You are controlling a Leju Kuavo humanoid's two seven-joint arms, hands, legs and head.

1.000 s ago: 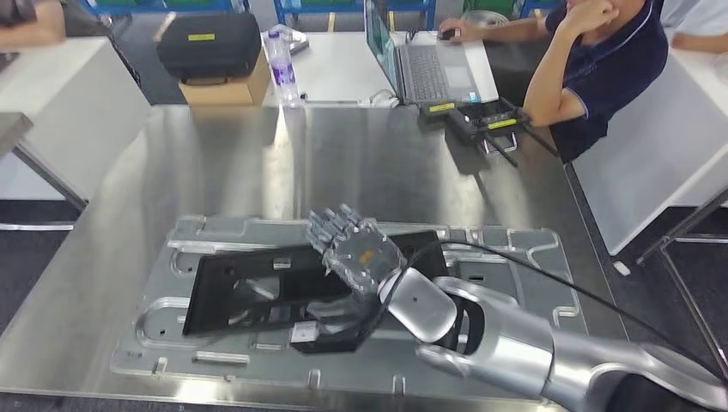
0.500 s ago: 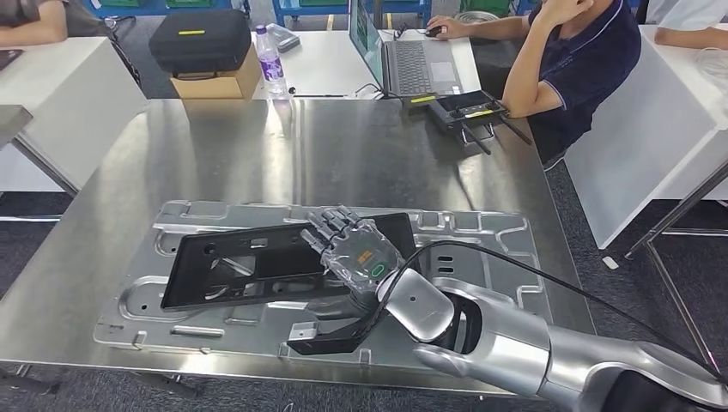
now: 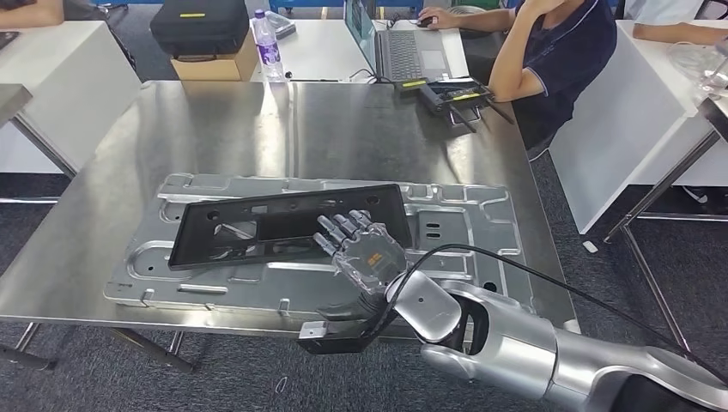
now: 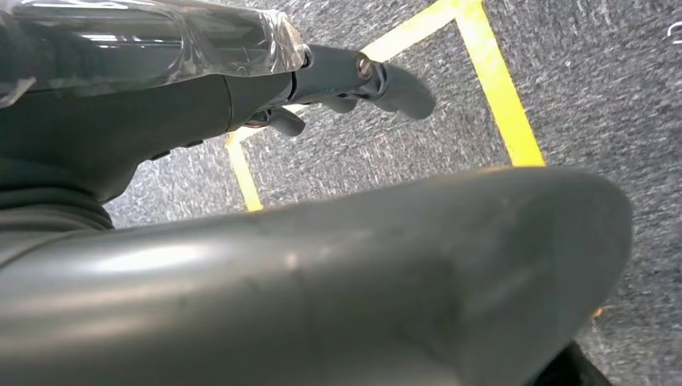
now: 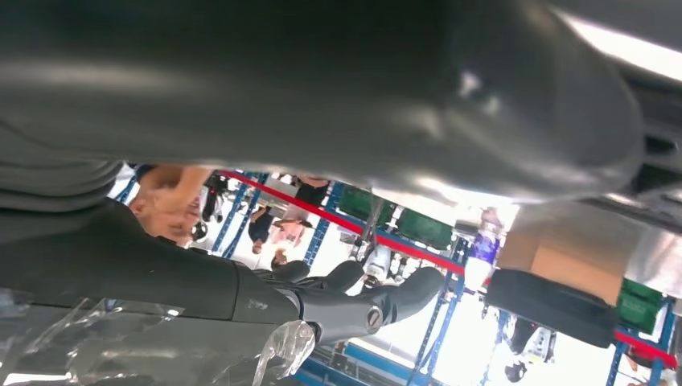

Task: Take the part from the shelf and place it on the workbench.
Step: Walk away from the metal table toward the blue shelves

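Right hand [image 3: 365, 257] nearest, fingers spread, holding nothing, just above grey tray [image 3: 481, 232]. Black part [image 3: 283, 225], flat cut-out frame, lies on tray on steel workbench [image 3: 223, 129]. Beyond: bottle [image 3: 267, 45], laptop [image 3: 403, 47], seated person [image 3: 558, 60]. Left hand [image 4: 346, 76] fingers: open.

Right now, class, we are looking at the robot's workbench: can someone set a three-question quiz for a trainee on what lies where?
1. True or false: the black frame part lies on the silver stamped panel.
2. What stands beside the cardboard box? A) water bottle B) mug C) drill
3. Fill in: the right hand, fingers spread, holds ____.

Key: 1 true; 2 A; 3 nothing.
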